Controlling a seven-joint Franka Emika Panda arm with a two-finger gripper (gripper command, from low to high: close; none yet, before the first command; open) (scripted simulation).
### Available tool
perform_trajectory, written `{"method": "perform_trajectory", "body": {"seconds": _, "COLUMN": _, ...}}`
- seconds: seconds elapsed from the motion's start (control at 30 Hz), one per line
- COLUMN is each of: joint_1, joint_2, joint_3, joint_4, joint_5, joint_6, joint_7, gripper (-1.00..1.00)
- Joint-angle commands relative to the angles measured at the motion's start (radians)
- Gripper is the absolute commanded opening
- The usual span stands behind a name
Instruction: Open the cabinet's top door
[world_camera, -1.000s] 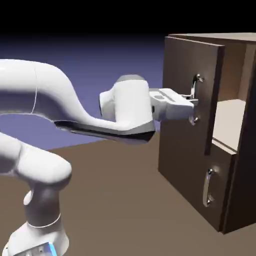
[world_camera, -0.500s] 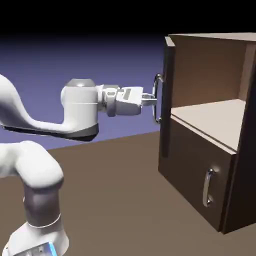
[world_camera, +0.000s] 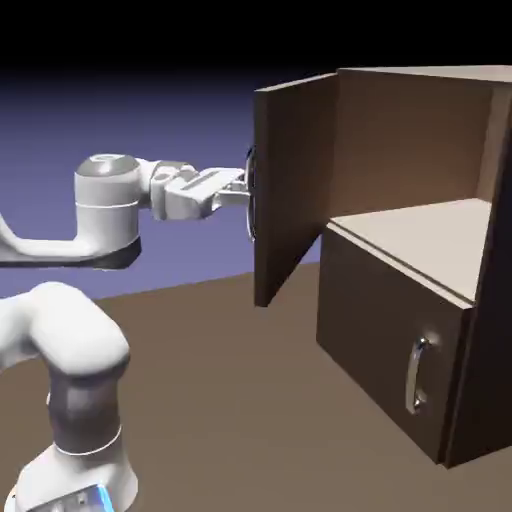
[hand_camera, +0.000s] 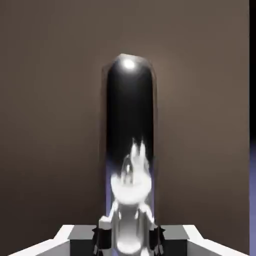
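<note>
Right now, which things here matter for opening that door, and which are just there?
In the job: cabinet; top door, swung open; its handle; tool, shut on the handle.
Just there: lower panel, closed; its small handle; table.

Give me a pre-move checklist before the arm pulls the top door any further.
1. Gripper shut on the handle: ok.
2. Top door swung clear of the cabinet: ok, it stands partly open.
3. Lower panel closed: ok.
4. Table under the door's swing free of things: ok.
5. Grip centred on the handle: ok.
</note>
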Motion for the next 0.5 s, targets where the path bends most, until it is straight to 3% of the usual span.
{"method": "perform_trajectory", "body": {"seconds": 0.0, "joint_1": 0.005, "joint_2": 0.008, "joint_3": 0.036, "joint_4": 0.009, "joint_5": 0.039, "joint_6": -0.033, "joint_7": -0.001, "gripper": -1.00}}
{"method": "perform_trajectory", "body": {"seconds": 0.47, "joint_1": -0.142, "joint_2": 0.249, "joint_3": 0.544, "joint_4": 0.335, "joint_5": 0.479, "joint_6": -0.498, "joint_7": 0.047, "gripper": -1.00}}
